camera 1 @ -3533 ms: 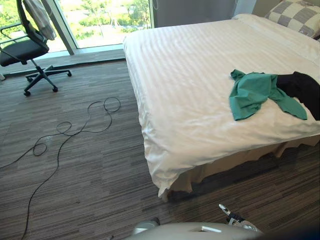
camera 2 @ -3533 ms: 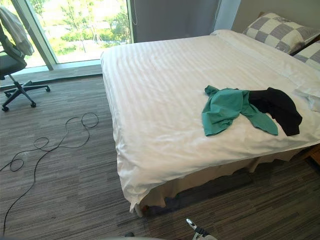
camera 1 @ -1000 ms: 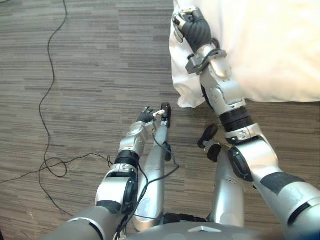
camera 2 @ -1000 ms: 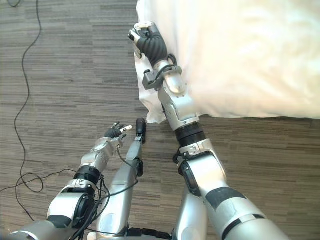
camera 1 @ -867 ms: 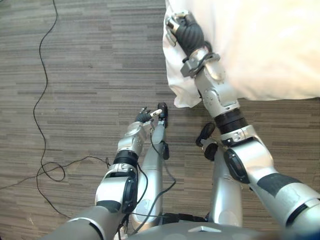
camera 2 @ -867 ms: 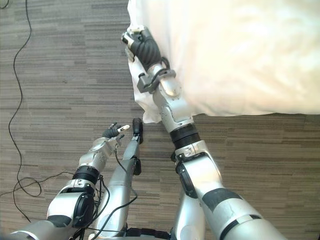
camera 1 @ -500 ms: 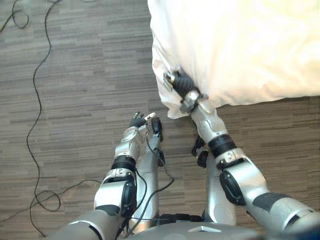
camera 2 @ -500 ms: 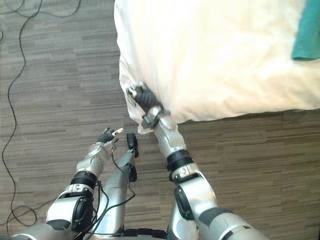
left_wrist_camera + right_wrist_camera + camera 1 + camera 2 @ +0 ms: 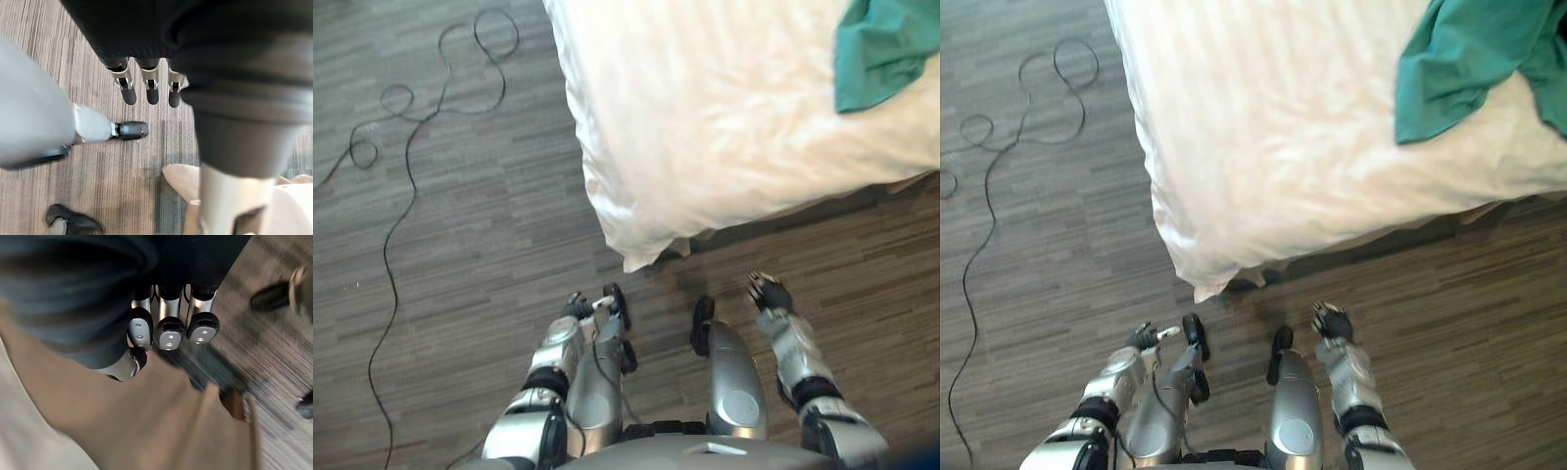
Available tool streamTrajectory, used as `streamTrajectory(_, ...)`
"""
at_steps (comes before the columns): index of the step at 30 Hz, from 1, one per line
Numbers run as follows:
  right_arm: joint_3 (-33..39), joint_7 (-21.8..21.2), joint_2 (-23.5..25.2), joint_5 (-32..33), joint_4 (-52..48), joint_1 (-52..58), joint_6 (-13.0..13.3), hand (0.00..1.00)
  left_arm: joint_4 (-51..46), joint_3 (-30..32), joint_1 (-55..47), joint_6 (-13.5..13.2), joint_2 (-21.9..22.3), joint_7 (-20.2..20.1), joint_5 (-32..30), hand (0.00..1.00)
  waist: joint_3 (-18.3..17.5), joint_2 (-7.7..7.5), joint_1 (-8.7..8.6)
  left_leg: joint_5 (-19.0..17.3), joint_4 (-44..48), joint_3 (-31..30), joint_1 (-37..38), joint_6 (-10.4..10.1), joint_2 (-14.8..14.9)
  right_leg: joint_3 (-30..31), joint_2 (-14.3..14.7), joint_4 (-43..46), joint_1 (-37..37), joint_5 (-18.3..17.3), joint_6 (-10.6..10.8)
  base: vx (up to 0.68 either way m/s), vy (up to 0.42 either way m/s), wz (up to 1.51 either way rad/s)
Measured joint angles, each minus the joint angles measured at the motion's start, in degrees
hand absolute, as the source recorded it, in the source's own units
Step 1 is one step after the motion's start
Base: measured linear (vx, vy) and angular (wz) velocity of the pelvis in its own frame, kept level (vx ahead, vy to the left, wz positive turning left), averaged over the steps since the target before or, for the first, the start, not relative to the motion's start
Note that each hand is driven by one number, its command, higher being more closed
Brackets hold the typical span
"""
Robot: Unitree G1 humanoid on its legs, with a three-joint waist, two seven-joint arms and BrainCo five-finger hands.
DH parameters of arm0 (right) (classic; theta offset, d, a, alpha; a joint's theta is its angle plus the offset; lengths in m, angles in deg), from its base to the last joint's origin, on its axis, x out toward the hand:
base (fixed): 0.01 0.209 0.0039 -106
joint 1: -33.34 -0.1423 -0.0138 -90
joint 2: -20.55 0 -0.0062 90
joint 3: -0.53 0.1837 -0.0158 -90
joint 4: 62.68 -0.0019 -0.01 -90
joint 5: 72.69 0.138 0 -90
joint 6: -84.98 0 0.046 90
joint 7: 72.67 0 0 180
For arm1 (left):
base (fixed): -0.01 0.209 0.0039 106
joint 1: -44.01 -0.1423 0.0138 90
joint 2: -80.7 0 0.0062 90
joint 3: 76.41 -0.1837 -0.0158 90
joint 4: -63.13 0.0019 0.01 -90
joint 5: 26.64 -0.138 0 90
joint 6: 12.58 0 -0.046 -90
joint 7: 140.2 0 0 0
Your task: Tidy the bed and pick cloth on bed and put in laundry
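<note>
The green cloth (image 9: 1459, 69) lies crumpled on the white bed (image 9: 1263, 147), off toward the right side of your head views and partly cut by the edge, well apart from both hands. Your left hand (image 9: 579, 309) hangs low over the striped floor (image 9: 460, 245), below the bed's drooping duvet corner (image 9: 636, 250). Its fingers (image 9: 152, 90) are loose and nearly straight, with nothing in them. Your right hand (image 9: 769, 294) sits over the floor just short of the bed's near edge. Its fingers (image 9: 168, 335) are curled in toward the palm, and they grip nothing that you can see.
</note>
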Motion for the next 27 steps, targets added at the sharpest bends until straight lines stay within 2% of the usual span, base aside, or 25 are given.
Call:
streamTrajectory(3,7.0,0.8,-1.5,3.5,0.6,5.1,1.8,1.0,0.8,1.0,-5.3,-0.9,-0.8,-2.0,-3.3,0.0,-5.0,0.99,-0.49,-1.0,-1.3,0.8,5.8,-1.2,0.1,0.1,0.9,-4.2,6.8,0.6,0.9,0.14,-0.001,-0.14)
streamTrajectory(5,13.9,1.6,-2.8,4.1,-2.8,7.4,2.7,1.0,0.8,2.7,-8.1,-1.7,-1.1,-3.5,-5.5,0.0,-7.3,1.85,-0.8,-2.1,-1.4,1.3,8.5,-1.0,0.2,0.4,1.3,-6.2,10.2,0.9,1.4,0.08,0.028,-0.19)
streamTrajectory(7,19.1,1.8,-6.3,5.0,-11.9,9.7,6.2,1.0,0.8,4.5,-11.9,-2.3,-2.1,-6.4,-7.8,0.0,-9.6,2.37,-0.91,-3.2,-1.5,2.9,12.5,-1.2,0.2,1.7,1.6,-7.9,14.0,1.2,1.8,0.04,0.043,-0.41)
streamTrajectory(8,19.9,1.7,-7.2,5.6,-14.9,10.4,7.1,1.0,0.8,4.8,-12.6,-2.4,-2.2,-7.0,-8.5,0.0,-10.4,2.49,-1.05,-3.4,-1.7,3.4,13.1,-1.1,0.2,1.8,1.6,-8.1,14.3,1.2,1.8,-0.01,0.038,-0.35)
streamTrajectory(9,21.0,1.0,-9.4,6.9,-23.6,11.6,9.5,1.0,0.8,4.7,-14.9,-2.6,-2.4,-8.5,-9.5,0.0,-12.2,2.71,-1.41,-3.7,-1.7,3.6,14.3,-1.1,0.2,1.9,1.7,-8.9,15.6,1.3,2.0,-0.03,0.024,-0.17)
streamTrajectory(10,21.3,0.8,-9.8,7.0,-25.9,11.5,9.8,1.0,0.8,4.7,-15.1,-2.6,-2.3,-8.9,-9.5,0.0,-12.7,3.07,-1.6,-3.7,-1.7,3.6,14.7,-1.0,0.2,1.9,1.8,-9.1,15.8,1.4,1.9,-0.04,0.015,-0.11)
streamTrajectory(11,21.4,0.5,-10.2,6.6,-28.4,11.5,10.2,1.0,0.8,4.6,-15.7,-2.6,-2.2,-9.4,-9.5,0.0,-12.9,2.74,-1.88,-3.7,-1.7,3.5,15.1,-1.0,0.3,1.8,1.9,-9.4,16.2,1.4,1.9,-0.06,0.004,-0.04)
streamTrajectory(13,19.5,-0.5,-10.1,2.5,-35.7,11.4,10.6,1.0,0.8,2.8,-17.2,-2.4,-2.0,-9.9,-9.5,0.0,-14.1,2.82,-2.16,-3.8,-1.7,3.4,16.4,-1.0,0.6,1.8,2.3,-10.3,17.9,1.6,1.8,-0.06,-0.002,-0.07)
streamTrajectory(15,14.8,-2.1,-10.0,0.0,-40.3,11.3,8.5,1.0,0.7,0.0,-18.2,-2.1,-1.8,-9.8,-9.5,0.0,-15.0,2.77,-2.18,-4.0,-1.7,3.0,16.5,-1.3,0.6,1.7,2.6,-11.0,18.4,1.8,2.0,-0.08,0.01,-0.01)
streamTrajectory(17,7.3,-5.9,-9.8,-0.9,-42.5,9.9,3.2,1.0,0.3,-4.5,-18.6,-1.5,-1.5,-9.6,-9.3,0.0,-15.4,3.14,-2.11,-4.0,-1.7,2.0,16.1,-1.3,0.6,1.4,2.6,-11.5,18.5,2.1,2.0,-0.06,0.017,0.12)
streamTrajectory(19,0.6,-8.2,-9.4,-1.2,-42.2,7.5,-0.6,1.0,0.2,-7.5,-18.4,-0.7,-1.9,-8.8,-8.7,0.0,-15.4,3.81,-1.97,-4.0,-1.7,1.8,15.2,-1.3,0.4,1.4,2.4,-11.6,18.1,2.3,2.3,-0.1,0.038,0.09)
streamTrajectory(20,-5.1,-10.1,-9.3,-1.3,-42.1,5.2,-3.1,1.0,0.1,-9.8,-17.8,0.3,-1.9,-8.0,-8.0,0.0,-15.1,5.11,-1.56,-4.3,-1.7,1.3,14.5,-0.9,0.0,1.4,2.3,-11.7,17.5,2.4,2.4,-0.11,0.053,0.11)
streamTrajectory(22,-9.5,-10.7,-9.3,-1.2,-41.9,2.3,-4.7,1.0,0.1,-11.8,-16.9,1.2,-1.9,-7.1,-6.7,0.0,-14.7,6.3,-1.28,-4.2,-1.7,0.1,12.5,-1.0,-0.4,1.5,1.8,-11.5,15.8,2.6,2.4,-0.05,0.043,0.17)
streamTrajectory(23,-13.9,-11.5,-8.9,-1.1,-40.6,-4.3,-6.5,1.0,0.1,-13.5,-14.7,1.9,-1.9,-6.2,-5.0,0.0,-13.1,7.3,-0.88,-3.9,-1.7,-0.7,9.2,-1.4,-0.8,1.4,1.4,-10.6,12.1,3.3,2.2,-0.07,0.051,0.19)
streamTrajectory(24,-15.2,-11.8,-8.4,-1.1,-39.6,-7.7,-6.9,1.0,0.1,-13.9,-13.5,2.0,-1.9,-5.9,-4.2,0.0,-12.0,7.52,-0.76,-3.9,-1.7,-1.2,7.6,-1.5,-0.9,1.4,1.3,-10.1,10.5,3.4,2.1,-0.11,0.054,0.27)
streamTrajectory(26,-19.3,-12.2,-7.5,0.2,-35.3,-23.3,-8.1,1.0,0.0,-14.0,-5.9,2.5,-1.9,-4.6,-1.3,0.0,-5.9,8.11,0.08,-2.3,-1.5,-3.0,1.3,-1.8,-0.8,0.9,1.4,-8.3,3.9,4.8,1.4,-0.12,-0.007,0.35)
streamTrajectory(27,-19.9,-12.3,-7.5,0.6,-34.5,-26.8,-8.3,1.0,0.1,-14.0,-3.9,2.5,-1.9,-4.3,-0.7,0.0,-4.0,8.02,0.55,-1.6,-1.4,-3.2,-0.2,-1.7,-0.5,0.6,1.6,-7.8,2.4,4.9,1.2,-0.16,-0.052,0.28)
